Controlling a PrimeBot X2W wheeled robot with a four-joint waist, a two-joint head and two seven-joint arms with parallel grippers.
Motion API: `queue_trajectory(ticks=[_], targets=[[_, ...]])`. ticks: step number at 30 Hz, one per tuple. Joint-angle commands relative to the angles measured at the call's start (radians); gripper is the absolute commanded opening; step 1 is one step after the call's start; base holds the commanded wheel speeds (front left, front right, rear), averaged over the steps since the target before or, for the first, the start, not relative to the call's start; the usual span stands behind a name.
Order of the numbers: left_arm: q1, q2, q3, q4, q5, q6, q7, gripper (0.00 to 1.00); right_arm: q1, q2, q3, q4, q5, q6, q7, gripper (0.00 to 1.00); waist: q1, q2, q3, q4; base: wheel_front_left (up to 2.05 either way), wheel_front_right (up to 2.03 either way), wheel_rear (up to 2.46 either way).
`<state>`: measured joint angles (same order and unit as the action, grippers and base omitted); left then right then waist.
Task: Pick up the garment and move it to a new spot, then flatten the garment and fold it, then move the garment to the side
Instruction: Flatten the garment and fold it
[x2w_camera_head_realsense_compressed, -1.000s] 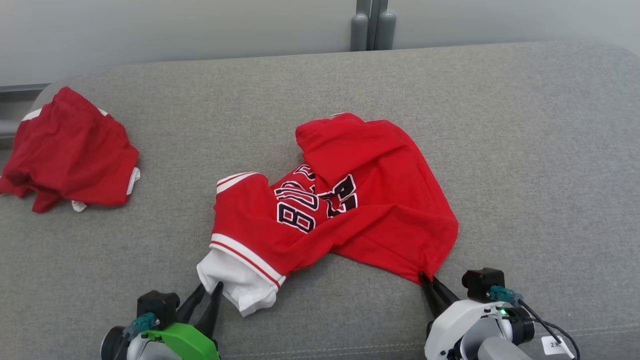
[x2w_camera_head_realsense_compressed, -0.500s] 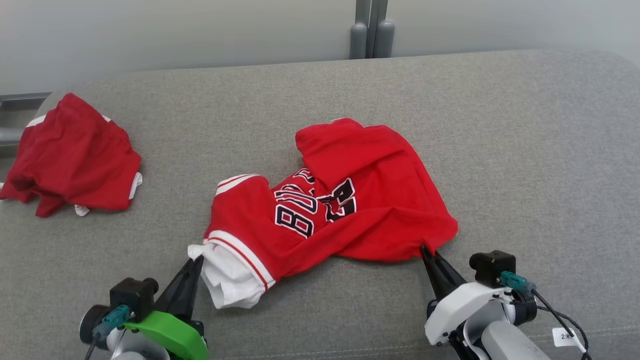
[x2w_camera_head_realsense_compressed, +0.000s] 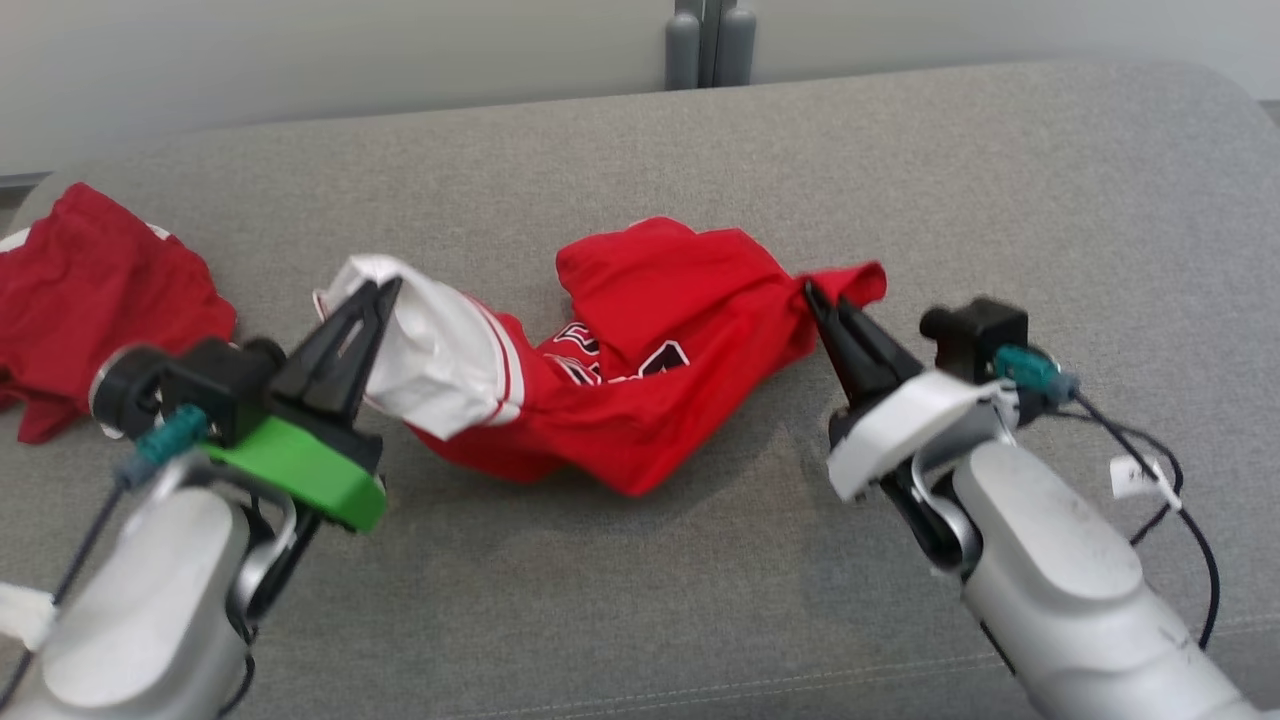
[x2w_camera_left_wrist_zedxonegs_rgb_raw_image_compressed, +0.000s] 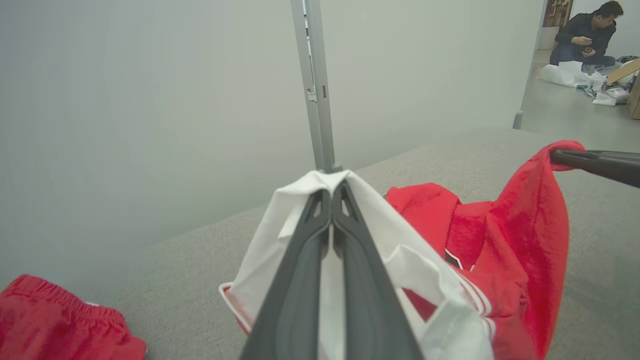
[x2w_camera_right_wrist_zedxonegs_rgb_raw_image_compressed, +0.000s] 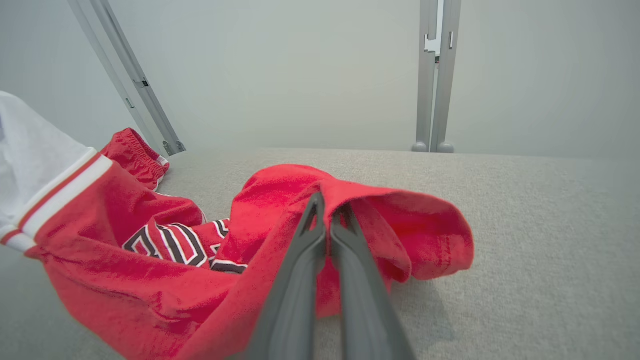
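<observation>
Left pincer (x2w_camera_head_realsense_compressed: 388, 288) (x2w_camera_left_wrist_zedxonegs_rgb_raw_image_compressed: 331, 187) clamped on the white sleeve end (x2w_camera_head_realsense_compressed: 430, 350) (x2w_camera_left_wrist_zedxonegs_rgb_raw_image_compressed: 280, 235) of a red jersey (x2w_camera_head_realsense_compressed: 640, 400) (x2w_camera_left_wrist_zedxonegs_rgb_raw_image_compressed: 525, 240) (x2w_camera_right_wrist_zedxonegs_rgb_raw_image_compressed: 150, 280), right pincer (x2w_camera_head_realsense_compressed: 812, 292) (x2w_camera_right_wrist_zedxonegs_rgb_raw_image_compressed: 327, 202) (x2w_camera_left_wrist_zedxonegs_rgb_raw_image_compressed: 555, 156) clamped on a red edge at the opposite end, each with its two dark fingers pressed together and cloth pinched at the tips. A grey fabric-covered worktop (x2w_camera_head_realsense_compressed: 1000, 200) (x2w_camera_right_wrist_zedxonegs_rgb_raw_image_compressed: 550, 225) stretches beneath them, backed by a pale wall (x2w_camera_head_realsense_compressed: 300, 60). The jersey hangs between the two pincers near the middle of the worktop, both gripped ends raised and the middle sagging low; whether the lowest fold touches the surface cannot be told. Black-and-white lettering (x2w_camera_head_realsense_compressed: 620, 362) (x2w_camera_right_wrist_zedxonegs_rgb_raw_image_compressed: 170, 245) shows in the crumpled middle, and red-and-white striped trim (x2w_camera_head_realsense_compressed: 505, 355) (x2w_camera_right_wrist_zedxonegs_rgb_raw_image_compressed: 60, 192) marks where the white sleeve end meets the red body. A second red garment with an elastic waist (x2w_camera_head_realsense_compressed: 80, 290) (x2w_camera_left_wrist_zedxonegs_rgb_raw_image_compressed: 55, 325) (x2w_camera_right_wrist_zedxonegs_rgb_raw_image_compressed: 135, 155) lies bunched on the worktop at the robot's far left, well apart from the jersey. A grey metal post (x2w_camera_head_realsense_compressed: 705, 40) (x2w_camera_left_wrist_zedxonegs_rgb_raw_image_compressed: 315, 85) (x2w_camera_right_wrist_zedxonegs_rgb_raw_image_compressed: 435, 75) stands against the wall behind the worktop's far edge. A green bracket (x2w_camera_head_realsense_compressed: 300, 465) sits at the base of the left pincer. In the left wrist view a person (x2w_camera_left_wrist_zedxonegs_rgb_raw_image_compressed: 585, 35) sits on the floor far off in the background, among pale bags and boxes. A small white tag (x2w_camera_head_realsense_compressed: 1135, 475) hangs from the black cable beside the right wrist.
</observation>
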<state>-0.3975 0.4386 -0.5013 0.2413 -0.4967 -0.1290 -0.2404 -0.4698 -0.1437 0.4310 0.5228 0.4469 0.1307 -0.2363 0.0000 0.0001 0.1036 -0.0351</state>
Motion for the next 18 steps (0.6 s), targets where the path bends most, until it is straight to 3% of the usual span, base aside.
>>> queue_trajectory(ticks=[1, 8, 17, 18], targets=[[-0.091, 0.027, -0.019, -0.006, -0.018, -0.001, 0.018, 0.00, -0.082, -0.008, 0.011, 0.004, -0.001, 0.000, 0.008, 0.00, 0.0000, -0.0001, 0.054, -0.028, 0.00, 0.00, 0.00], [-0.489, 0.153, -0.108, 0.036, -0.108, -0.001, 0.098, 0.00, -0.474, 0.013, 0.054, 0.104, 0.109, 0.000, 0.063, 0.00, 0.0000, -0.0001, 0.211, -0.070, 0.00, 0.00, 0.00], [-0.984, 0.197, -0.211, 0.166, -0.221, -0.001, 0.150, 0.00, -0.946, 0.030, -0.004, 0.314, 0.281, 0.000, 0.095, 0.00, 0.0000, -0.0001, 0.355, -0.085, 0.00, 0.00, 0.00], [-0.984, 0.197, -0.211, 0.166, -0.221, -0.001, 0.150, 0.00, -0.946, 0.030, -0.004, 0.314, 0.281, 0.000, 0.095, 0.00, 0.0000, -0.0001, 0.355, -0.085, 0.00, 0.00, 0.00]])
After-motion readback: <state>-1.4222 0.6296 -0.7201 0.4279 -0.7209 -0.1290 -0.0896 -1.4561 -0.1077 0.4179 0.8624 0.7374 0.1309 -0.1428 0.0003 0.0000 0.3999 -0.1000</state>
